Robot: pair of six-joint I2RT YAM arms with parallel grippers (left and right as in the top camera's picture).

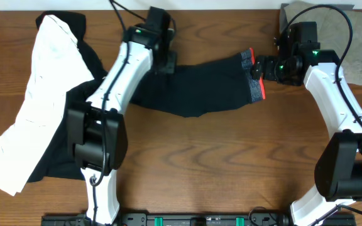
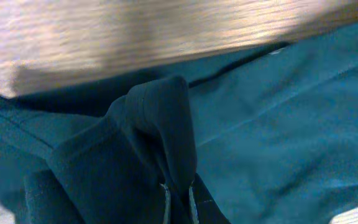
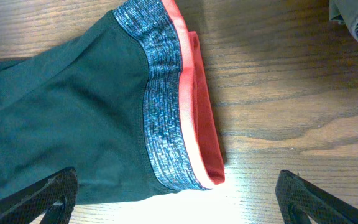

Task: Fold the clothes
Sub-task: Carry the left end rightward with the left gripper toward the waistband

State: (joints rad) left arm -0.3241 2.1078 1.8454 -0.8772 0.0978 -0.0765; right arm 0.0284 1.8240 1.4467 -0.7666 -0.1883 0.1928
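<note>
Over at the waistband (image 1: 254, 75) end of the leggings (image 1: 200, 91) is where I'd worry most. The right gripper (image 1: 264, 68) sits just above the waistband with its fingers (image 3: 48, 196) spread wide, holding nothing. The grey band and the red-orange edge lie slightly offset there, so a sloppy close could catch only 1 of the 2 layers, and the fold would come out crooked.

Far from the waistband, at the leg end, the left gripper (image 1: 164, 61) is clamped on a small bunched ridge of the dark fabric. A pinch that thin looks like it could slip if the arm pulls hard, or it might just drag the whole garment along the table (image 1: 231, 157) instead of folding it.

The khaki piece (image 1: 351, 44) lies beyond the waistband to the right, near enough to snag on a wide swing. The white piece (image 1: 43, 94) is well apart, way past the leg end.
</note>
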